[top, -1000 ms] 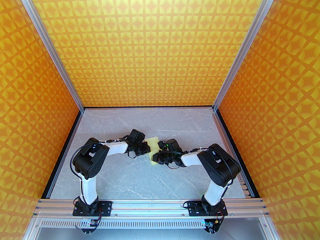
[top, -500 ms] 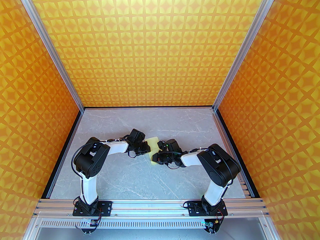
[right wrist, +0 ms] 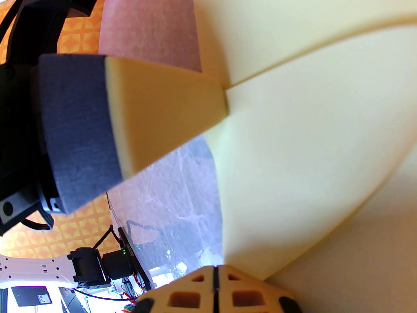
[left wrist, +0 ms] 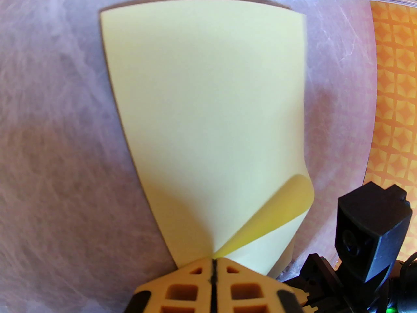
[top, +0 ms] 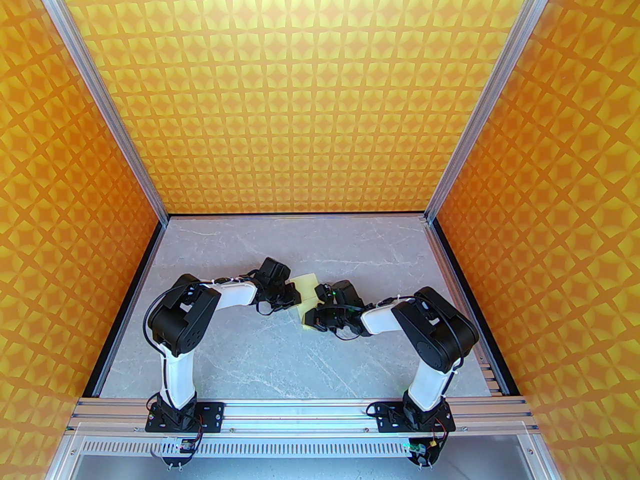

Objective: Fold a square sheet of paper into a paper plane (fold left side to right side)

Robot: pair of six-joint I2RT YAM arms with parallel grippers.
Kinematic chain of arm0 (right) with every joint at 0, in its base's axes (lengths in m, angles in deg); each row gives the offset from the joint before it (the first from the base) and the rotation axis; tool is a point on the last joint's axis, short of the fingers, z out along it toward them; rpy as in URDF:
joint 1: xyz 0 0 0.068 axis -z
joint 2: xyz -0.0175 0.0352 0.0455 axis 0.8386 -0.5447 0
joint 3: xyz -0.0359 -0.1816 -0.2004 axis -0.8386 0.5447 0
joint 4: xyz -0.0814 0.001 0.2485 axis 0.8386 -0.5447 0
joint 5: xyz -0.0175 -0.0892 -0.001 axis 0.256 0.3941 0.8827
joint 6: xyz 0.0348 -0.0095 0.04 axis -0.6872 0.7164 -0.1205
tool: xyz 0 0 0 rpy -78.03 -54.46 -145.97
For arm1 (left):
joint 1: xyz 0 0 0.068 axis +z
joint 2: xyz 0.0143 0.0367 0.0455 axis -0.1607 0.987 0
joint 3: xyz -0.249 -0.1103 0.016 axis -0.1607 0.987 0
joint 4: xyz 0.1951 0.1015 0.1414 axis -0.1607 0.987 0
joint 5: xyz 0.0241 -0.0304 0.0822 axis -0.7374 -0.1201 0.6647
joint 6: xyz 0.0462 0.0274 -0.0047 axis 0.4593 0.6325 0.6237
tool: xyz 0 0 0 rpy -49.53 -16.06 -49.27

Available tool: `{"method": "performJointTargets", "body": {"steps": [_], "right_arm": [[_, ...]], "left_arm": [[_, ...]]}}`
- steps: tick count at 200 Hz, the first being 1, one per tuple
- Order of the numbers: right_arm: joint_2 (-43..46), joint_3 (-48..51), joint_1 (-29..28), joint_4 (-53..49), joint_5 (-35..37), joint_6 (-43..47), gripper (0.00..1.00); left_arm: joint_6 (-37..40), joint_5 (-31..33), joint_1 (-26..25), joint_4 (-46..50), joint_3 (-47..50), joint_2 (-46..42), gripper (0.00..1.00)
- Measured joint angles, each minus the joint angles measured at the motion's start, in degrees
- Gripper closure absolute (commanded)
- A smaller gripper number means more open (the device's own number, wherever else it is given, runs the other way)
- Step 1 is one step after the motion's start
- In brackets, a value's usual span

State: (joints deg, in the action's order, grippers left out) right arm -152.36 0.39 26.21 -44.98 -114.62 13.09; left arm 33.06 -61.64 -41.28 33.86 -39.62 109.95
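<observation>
- Middle of the grey marble-patterned tabletop [top: 280, 363], both arms reach inward and meet over the pale yellow square sheet of paper [top: 306, 285].
- On the left wrist camera, the left gripper [left wrist: 213, 259] has its tan fingers pressed tight together, nipping the near edge of the sheet right at the tips.
- From that pinch, a flap of the paper curls up and over to the right, showing a deeper yellow underside.
- The rest of the sheet stretches away across the tabletop, its far edge lying low with a thin shadow beneath.
- On the right wrist camera, the right gripper [right wrist: 215, 267] also has its fingers closed, no gap between them, and the paper's lower edge runs straight into the tips, so it is pinching the sheet too.
- Here the paper billows large and curved, lifted off the surface, with one layer overlapping another along a diagonal line.
- One tan finger [right wrist: 166, 109] of the left gripper pokes in from the left, its tip touching the sheet where that diagonal line ends.
- From above, the two grippers sit just beside each other, left one farther back, right one nearer.
</observation>
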Motion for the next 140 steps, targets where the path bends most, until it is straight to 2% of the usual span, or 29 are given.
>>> {"method": "performJointTargets", "body": {"steps": [60,140], "right_arm": [[-0.2,-0.1,-0.3,-0.5,0.2,0.1,0.97],[-0.2,-3.6,-0.7,-8.6,2.0,1.0,1.0]], "left_arm": [[0.0,-0.3,0.2,0.0,-0.1,0.2,0.94],[0.2,-0.3,0.2,0.0,-0.1,0.2,0.93]]}}
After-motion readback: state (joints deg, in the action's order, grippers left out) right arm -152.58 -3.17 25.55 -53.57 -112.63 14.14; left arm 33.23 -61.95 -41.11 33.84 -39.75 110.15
